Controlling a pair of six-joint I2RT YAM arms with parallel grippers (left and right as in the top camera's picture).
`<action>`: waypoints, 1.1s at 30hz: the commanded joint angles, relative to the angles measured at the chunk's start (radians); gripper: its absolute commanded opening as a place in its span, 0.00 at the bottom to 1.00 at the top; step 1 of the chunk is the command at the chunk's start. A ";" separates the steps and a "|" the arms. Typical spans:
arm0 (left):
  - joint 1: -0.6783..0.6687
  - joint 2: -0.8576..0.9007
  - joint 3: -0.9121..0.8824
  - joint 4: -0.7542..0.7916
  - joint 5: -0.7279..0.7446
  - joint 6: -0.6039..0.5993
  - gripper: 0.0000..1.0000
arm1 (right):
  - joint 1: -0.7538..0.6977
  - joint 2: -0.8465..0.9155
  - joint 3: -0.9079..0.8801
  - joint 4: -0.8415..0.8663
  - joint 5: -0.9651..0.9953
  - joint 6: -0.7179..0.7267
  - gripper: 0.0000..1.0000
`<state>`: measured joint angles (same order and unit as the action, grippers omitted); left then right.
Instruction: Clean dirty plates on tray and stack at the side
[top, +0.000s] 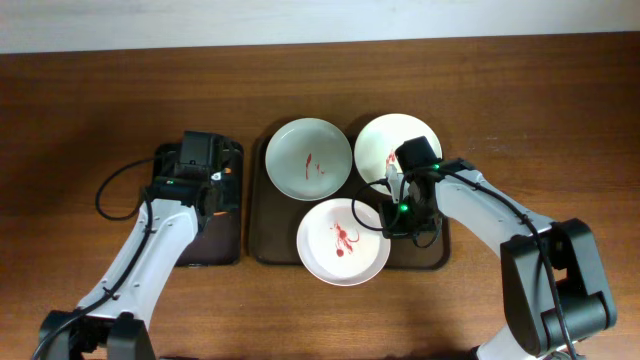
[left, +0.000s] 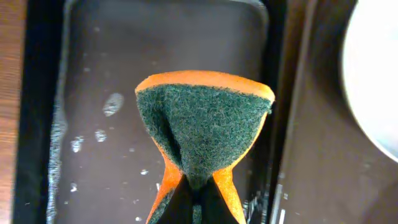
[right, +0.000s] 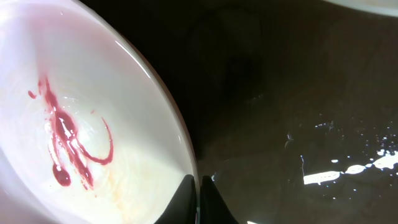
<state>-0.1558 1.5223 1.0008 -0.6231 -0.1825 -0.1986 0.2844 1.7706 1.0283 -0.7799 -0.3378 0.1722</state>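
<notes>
Three white plates lie on the brown tray (top: 262, 240): one at the back left (top: 308, 158) with thin red marks, one at the back right (top: 385, 143), and one at the front (top: 343, 242) with a red smear. My right gripper (top: 392, 222) is shut on the right rim of the front plate (right: 68, 137), one finger inside and one outside (right: 199, 200). My left gripper (top: 195, 165) is over the black tray (left: 93, 93) and is shut (left: 198, 208) on the green-orange sponge (left: 202, 124), which is folded between the fingers.
The black tray (top: 232, 215) lies just left of the brown tray, with water drops on it. Wet streaks shine on the brown tray floor (right: 329, 174). Bare wood tabletop (top: 560, 120) lies right of the tray and also far left.
</notes>
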 joint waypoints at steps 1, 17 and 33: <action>-0.002 0.025 0.011 -0.002 -0.057 0.011 0.00 | 0.005 0.009 -0.009 0.002 0.027 0.005 0.04; -0.001 0.166 0.018 0.064 0.285 0.006 0.00 | 0.005 0.009 -0.009 -0.005 0.028 0.005 0.04; 0.000 0.003 0.144 0.016 0.230 -0.044 0.00 | 0.005 0.009 -0.009 -0.008 0.028 0.005 0.04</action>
<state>-0.1513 1.6104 1.1069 -0.6022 0.0219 -0.1997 0.2844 1.7706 1.0283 -0.7841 -0.3378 0.1768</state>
